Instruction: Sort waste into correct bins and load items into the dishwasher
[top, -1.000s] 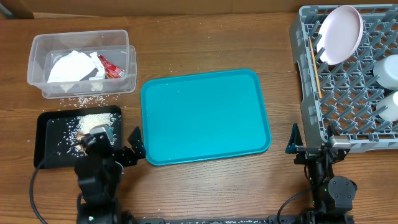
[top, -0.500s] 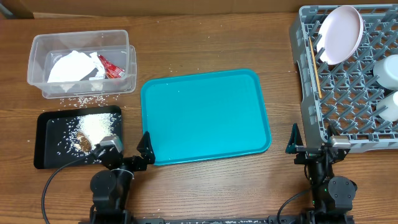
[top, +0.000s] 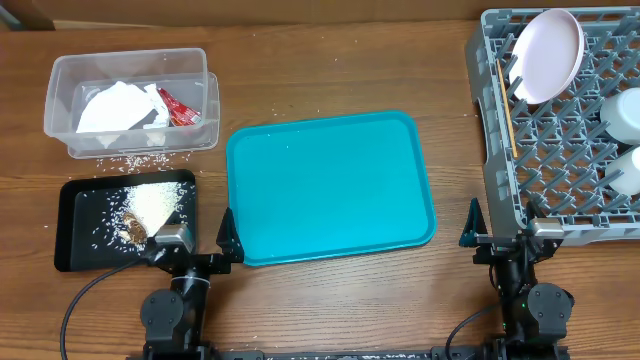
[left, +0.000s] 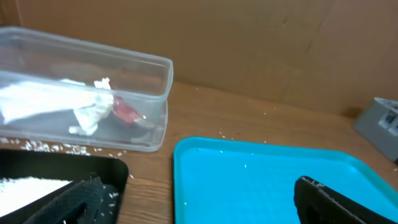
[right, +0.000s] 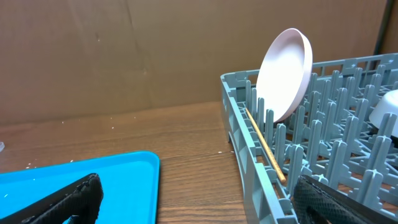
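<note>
The clear tub at back left holds the crumpled napkin and the red wrapper; both also show in the left wrist view, the napkin and the wrapper. The black tray holds rice and brown scraps. The grey rack at right holds the plate, the chopsticks and two white dishes. My left gripper is open and empty between the black tray and the teal tray. My right gripper is open and empty at the rack's front-left corner.
The large teal tray lies in the middle with a few rice grains on it. Loose rice lies on the table in front of the tub. A cardboard wall stands behind the table.
My left arm has shifted slightly by the black tray's right edge and turned a little. The right arm has not moved.
</note>
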